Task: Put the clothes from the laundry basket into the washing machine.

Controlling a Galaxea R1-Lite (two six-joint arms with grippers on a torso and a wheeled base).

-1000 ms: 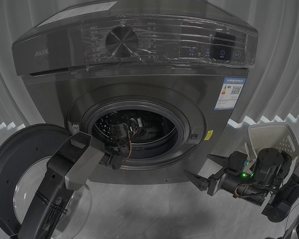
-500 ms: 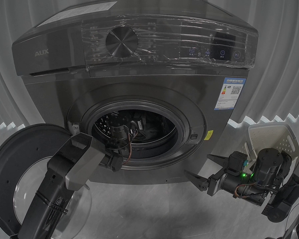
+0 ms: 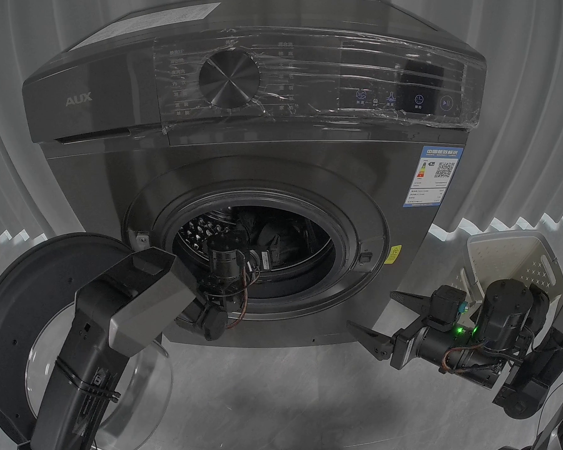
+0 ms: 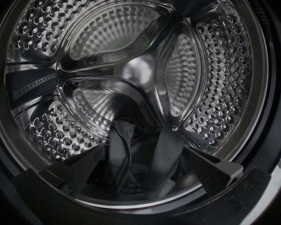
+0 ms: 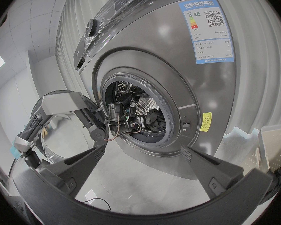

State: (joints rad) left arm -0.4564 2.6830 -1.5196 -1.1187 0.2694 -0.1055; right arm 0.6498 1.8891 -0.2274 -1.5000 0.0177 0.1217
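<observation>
Moved: left arm [image 3: 131, 301] has drawn back and dropped a little at the washing machine [image 3: 263, 157] mouth, so the dark clothes [image 3: 275, 235] in the drum now show past its wrist; the right arm has not shifted.
Left gripper [image 4: 142, 147]: fingers spread wide with nothing between them, sitting at the drum [image 4: 221, 88] opening and pointed inward.
Clothes: a dark crumpled heap [image 4: 121, 147] low in the drum, just beyond the fingertips [image 4: 93, 153] and apart from them.
Right gripper [image 3: 372, 310]: released and empty, hanging low in front of the machine, well apart from the opening.
Basket [image 3: 513, 257]: white, to the right of the machine, behind the right arm; I cannot tell what is in it.
Door [image 3: 37, 295]: swung fully open on the left.
Step in hand: likely withdrawing the left arm after letting the load go.
Doing it well: keep the fingers spread and pull straight back along the line of the opening, so no fabric snags and drags out.
Watch: the wrist cable [image 3: 243, 285] hangs near the door seal; clear the rim before swinging sideways.
</observation>
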